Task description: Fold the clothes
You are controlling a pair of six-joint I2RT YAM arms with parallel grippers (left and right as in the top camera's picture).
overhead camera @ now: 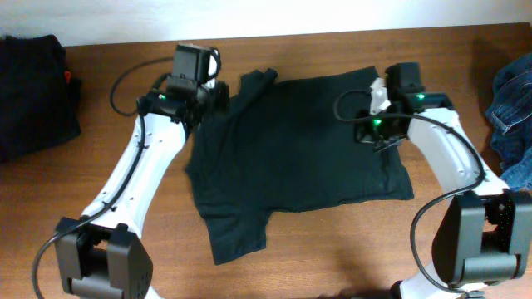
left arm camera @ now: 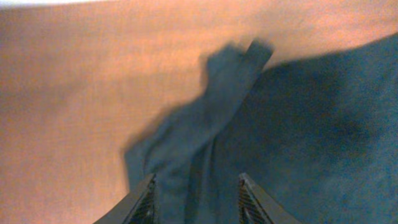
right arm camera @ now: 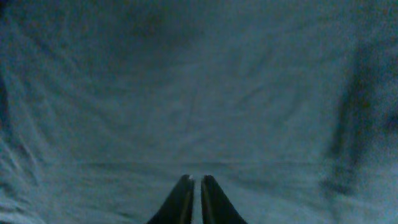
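Note:
A plain black short-sleeved T-shirt (overhead camera: pixel 299 141), one of the clothes, lies spread on the wooden table (overhead camera: pixel 332 257), with one sleeve (overhead camera: pixel 258 81) bunched at the back and another at the front left. My left gripper (overhead camera: pixel 221 98) hovers at the shirt's back left edge. In the left wrist view it (left arm camera: pixel 196 186) is open, its fingers (left arm camera: pixel 149 196) astride a fold of dark cloth (left arm camera: pixel 205 124) that runs out to the sleeve. My right gripper (overhead camera: pixel 378 139) hovers above the shirt's right part. In the right wrist view it (right arm camera: pixel 196 182) is almost shut above the fabric (right arm camera: pixel 186 93).
A heap of black cloth (overhead camera: pixel 29 91) with a small orange item (overhead camera: pixel 71 79) lies at the table's back left corner. Blue denim (overhead camera: pixel 511 108) lies at the right edge. Both arm bases stand at the front.

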